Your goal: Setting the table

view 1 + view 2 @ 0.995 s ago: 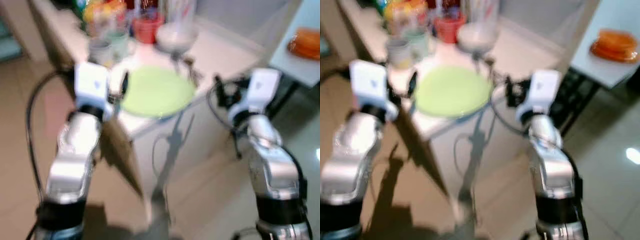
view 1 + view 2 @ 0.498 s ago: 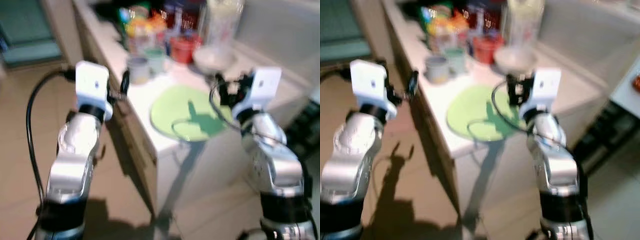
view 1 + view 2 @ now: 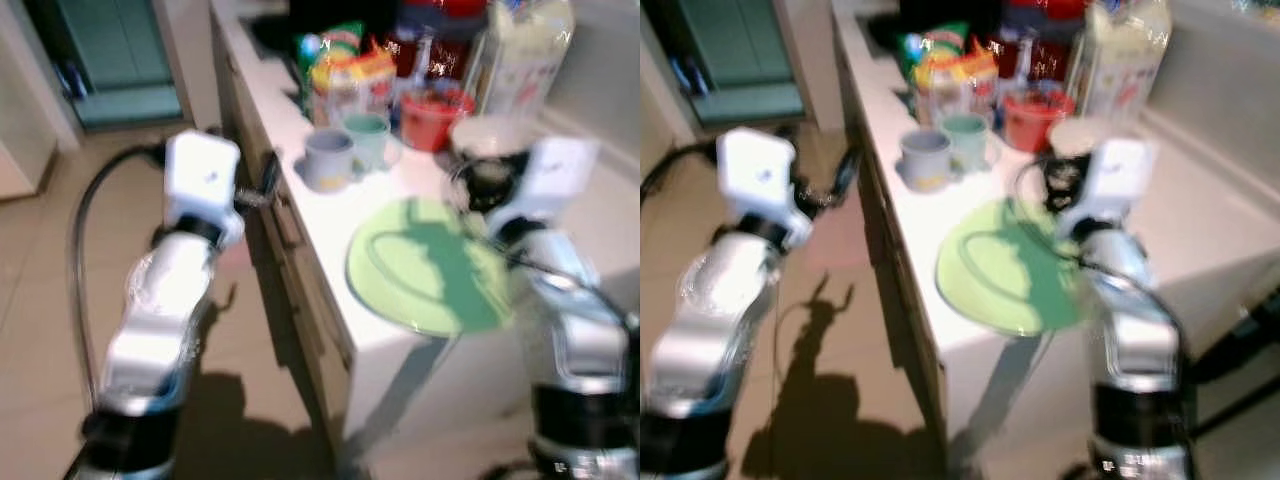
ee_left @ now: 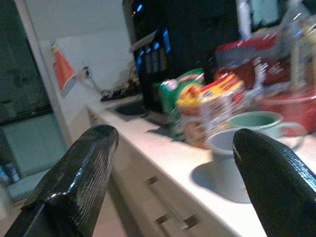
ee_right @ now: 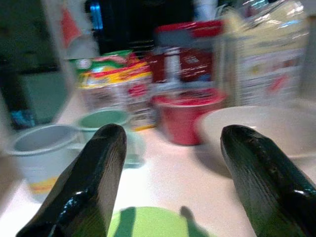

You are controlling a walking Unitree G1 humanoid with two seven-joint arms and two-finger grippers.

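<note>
A light green plate (image 3: 430,265) lies near the front corner of the white counter (image 3: 325,215). Behind it stand a grey mug (image 3: 327,160), a green mug (image 3: 367,135), a red bowl (image 3: 437,103) and a white bowl (image 3: 487,135). My right gripper (image 3: 482,180) hovers open over the plate's far edge, just short of the white bowl (image 5: 261,128). My left gripper (image 3: 266,180) is open beside the counter's edge, over the floor, level with the grey mug (image 4: 224,158). Neither gripper holds anything.
Snack packets (image 3: 345,65), a tall carton (image 3: 520,55) and dark jars crowd the back of the counter. Drawer fronts (image 3: 300,290) run down the counter's side. Tiled floor (image 3: 60,270) lies to the left, with a teal door (image 3: 120,50) beyond.
The camera has swung, so the counter now fills the right half and looks closer. My right gripper now sits over the plate's far edge; the left stays beside the counter.
</note>
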